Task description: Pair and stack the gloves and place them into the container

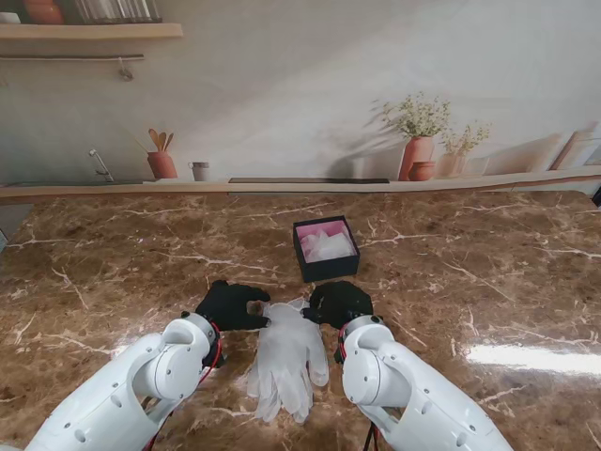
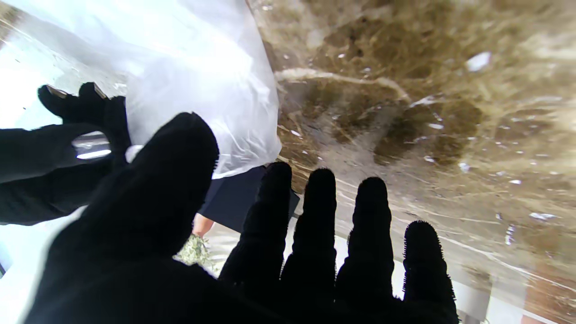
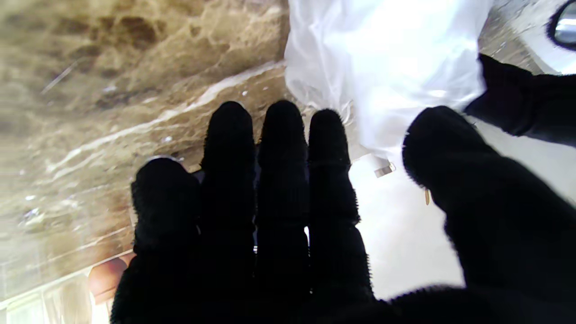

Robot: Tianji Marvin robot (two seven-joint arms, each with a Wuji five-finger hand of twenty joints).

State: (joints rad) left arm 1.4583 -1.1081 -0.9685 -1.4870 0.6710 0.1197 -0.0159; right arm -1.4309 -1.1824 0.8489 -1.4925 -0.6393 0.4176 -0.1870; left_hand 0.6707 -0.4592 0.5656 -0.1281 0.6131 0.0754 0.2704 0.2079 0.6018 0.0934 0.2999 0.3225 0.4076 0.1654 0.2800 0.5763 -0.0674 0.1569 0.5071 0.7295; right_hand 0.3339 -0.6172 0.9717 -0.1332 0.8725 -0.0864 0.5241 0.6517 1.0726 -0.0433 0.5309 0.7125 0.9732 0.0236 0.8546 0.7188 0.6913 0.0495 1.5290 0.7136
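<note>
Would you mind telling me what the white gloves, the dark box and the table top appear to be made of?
The thin white gloves look like translucent plastic film or light latex: they crinkle, gleam and let light through in the wrist views. The small dark square box seems to be matte card, with pale tissue-like filling inside. The brown veined table top looks like polished marble or an imitation, given its glossy reflections.

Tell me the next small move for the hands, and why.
Probably open both hands wider at the cuff end of the white gloves. The left hand and right hand flank that end with fingers apart, holding nothing, and the dark box lies just beyond.
</note>
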